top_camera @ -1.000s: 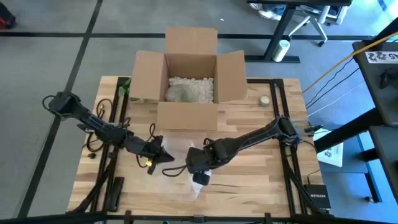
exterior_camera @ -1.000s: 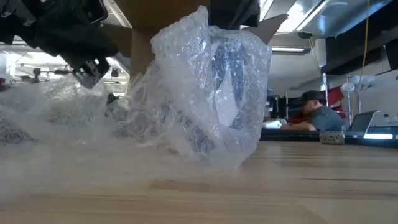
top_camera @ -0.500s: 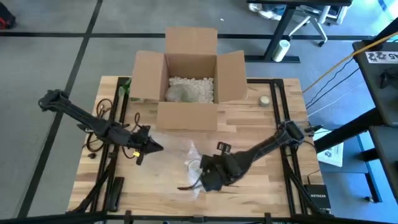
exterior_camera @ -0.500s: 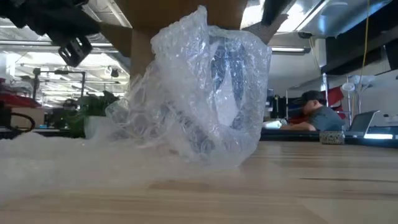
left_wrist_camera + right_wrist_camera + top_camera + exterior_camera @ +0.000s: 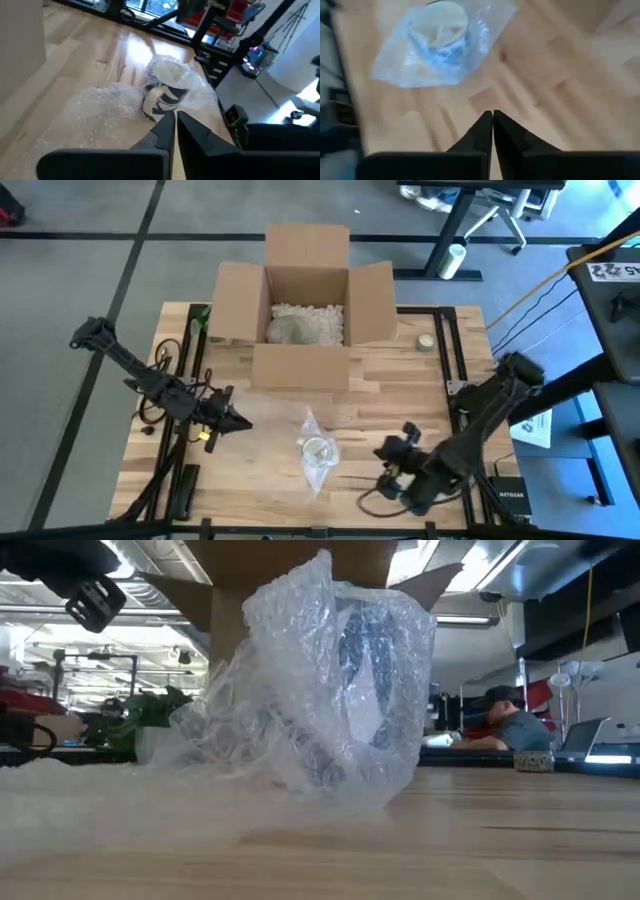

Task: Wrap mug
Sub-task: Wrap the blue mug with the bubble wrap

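The mug (image 5: pixel 317 449), white with a dark blue pattern, stands upright on its base on the wooden table (image 5: pixel 400 395). Clear bubble wrap (image 5: pixel 330 680) is bunched loosely around it and spreads onto the table beside it (image 5: pixel 100 107). My left gripper (image 5: pixel 243 423) hangs shut to the mug's left, apart from it, its fingertips (image 5: pixel 176 117) pointing at the mug. My right gripper (image 5: pixel 383 450) is shut too, to the mug's right and near the table's near edge. Its wrist view shows the wrapped mug (image 5: pixel 440 37) well beyond the fingertips (image 5: pixel 492 117).
An open cardboard box (image 5: pixel 308 315) holding packing peanuts stands at the table's far middle, with a small tape roll (image 5: pixel 426 341) to its right. Bare wood lies around the mug. A person (image 5: pixel 512 725) sits in the room behind.
My right gripper has let go of the wrapped mug and drawn back toward the table's right and near edges. My left gripper has backed off toward the left edge. The mug stays put in its wrap, and the loose wrap on the left has sunk lower.
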Controlling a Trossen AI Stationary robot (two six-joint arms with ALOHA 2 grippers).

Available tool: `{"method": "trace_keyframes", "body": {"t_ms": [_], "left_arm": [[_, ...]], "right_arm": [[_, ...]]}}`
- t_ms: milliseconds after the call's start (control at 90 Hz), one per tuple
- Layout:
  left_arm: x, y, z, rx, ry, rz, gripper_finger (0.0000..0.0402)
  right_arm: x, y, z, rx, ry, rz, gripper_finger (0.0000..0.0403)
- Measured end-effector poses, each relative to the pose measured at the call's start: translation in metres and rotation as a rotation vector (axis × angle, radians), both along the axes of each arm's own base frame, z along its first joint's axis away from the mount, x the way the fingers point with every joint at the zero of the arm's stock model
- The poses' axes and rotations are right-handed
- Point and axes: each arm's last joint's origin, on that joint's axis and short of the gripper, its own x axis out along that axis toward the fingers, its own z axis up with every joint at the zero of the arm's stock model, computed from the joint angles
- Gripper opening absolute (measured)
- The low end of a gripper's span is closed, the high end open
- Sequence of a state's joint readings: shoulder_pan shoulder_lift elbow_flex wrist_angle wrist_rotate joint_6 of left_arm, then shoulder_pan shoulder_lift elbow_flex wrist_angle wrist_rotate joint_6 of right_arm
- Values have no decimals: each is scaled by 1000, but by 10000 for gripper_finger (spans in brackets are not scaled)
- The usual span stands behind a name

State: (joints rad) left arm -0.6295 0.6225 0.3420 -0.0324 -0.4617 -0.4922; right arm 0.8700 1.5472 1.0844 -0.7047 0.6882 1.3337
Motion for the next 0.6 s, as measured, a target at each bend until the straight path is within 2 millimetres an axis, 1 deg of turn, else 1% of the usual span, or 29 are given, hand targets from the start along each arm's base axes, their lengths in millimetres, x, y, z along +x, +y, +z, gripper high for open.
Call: {"method": "trace_keyframes", "body": {"t_ms": [44,133,256,333,433,522,600], "left_arm": [[-4,3,0,7,6,6,0],[-17,13,0,2,31,31,0],[-39,30,-4,-54,82,101,0],[-52,40,-10,-114,136,154,0],[-63,49,-24,-173,262,255,0],[-65,51,-36,-179,362,326,0],[-62,49,-45,-169,418,345,0]], "right_arm": [[-9,-5,-18,61,-45,-6,0],[-18,-15,-43,188,-151,-12,0],[-20,-27,-66,274,-243,-26,0],[-18,-30,-68,277,-266,-22,0],[-14,-33,-68,247,-265,-17,0],[-9,-33,-63,227,-275,-5,0],[-6,-33,-60,209,-280,7,0]]}}
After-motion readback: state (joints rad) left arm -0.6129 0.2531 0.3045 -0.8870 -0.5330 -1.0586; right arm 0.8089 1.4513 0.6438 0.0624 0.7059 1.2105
